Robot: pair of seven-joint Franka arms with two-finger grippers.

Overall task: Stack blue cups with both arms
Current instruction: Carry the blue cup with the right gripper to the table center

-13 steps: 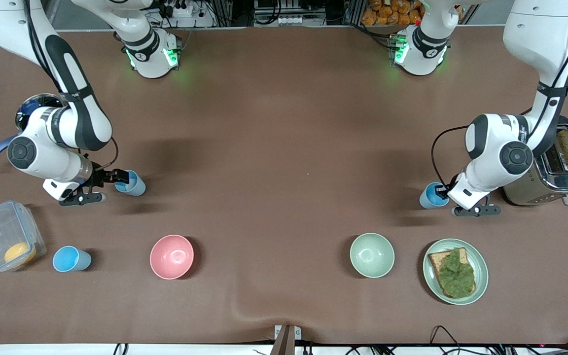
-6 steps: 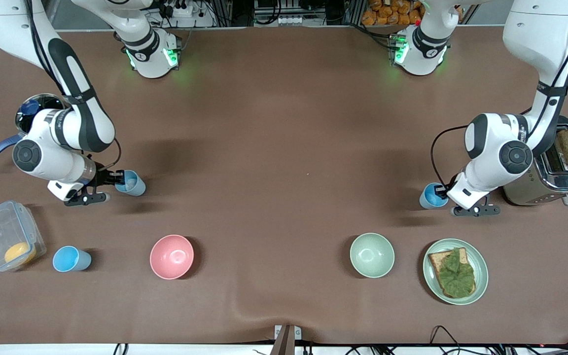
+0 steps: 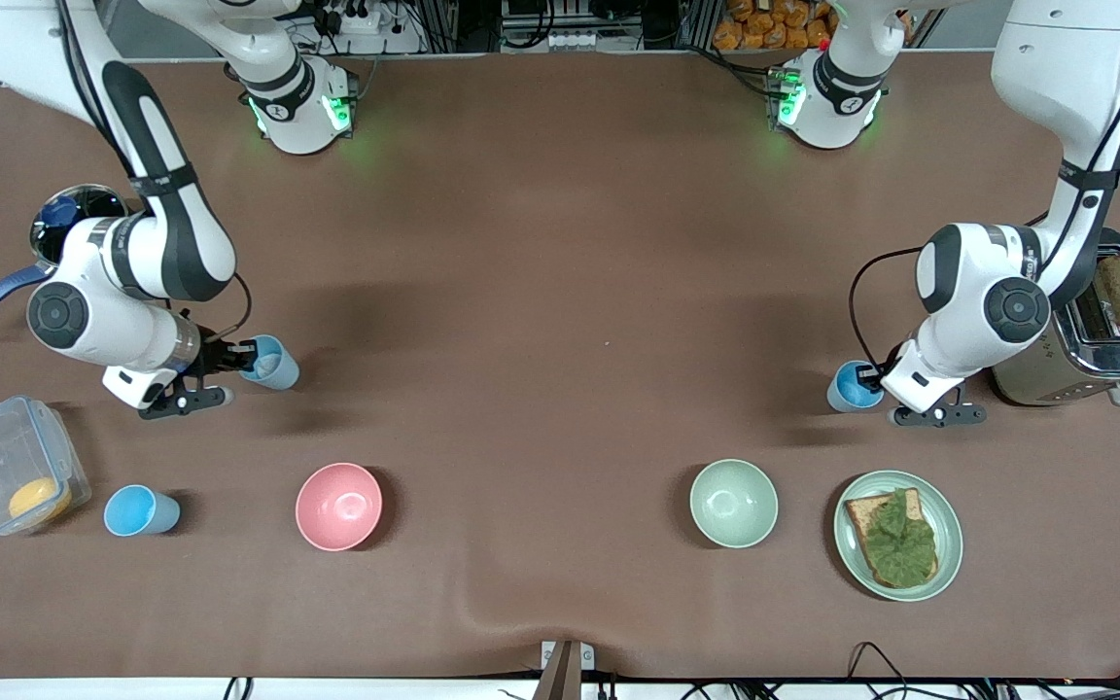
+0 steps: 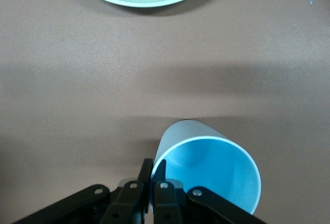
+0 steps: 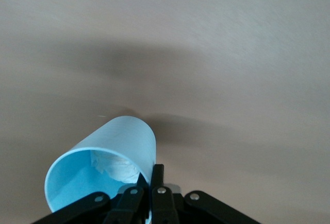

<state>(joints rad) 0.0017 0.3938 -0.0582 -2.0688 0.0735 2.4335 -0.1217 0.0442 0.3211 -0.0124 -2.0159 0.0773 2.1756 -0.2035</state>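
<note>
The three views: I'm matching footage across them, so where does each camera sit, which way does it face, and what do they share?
Front view: high across the table, facing both arms' bases; shows both arms, right gripper and left gripper, each shut on a blue cup's rim.
Left wrist view: on the left wrist, looking past the left gripper at the left arm's cup.
Right wrist view: on the right wrist, looking past the right gripper at the right arm's cup.
Shared: each wrist view's cup also shows in the front view.

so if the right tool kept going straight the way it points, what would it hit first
The table top: the right tool, shut on a blue cup, points toward bare table mid-table, though depth is unclear.
</note>
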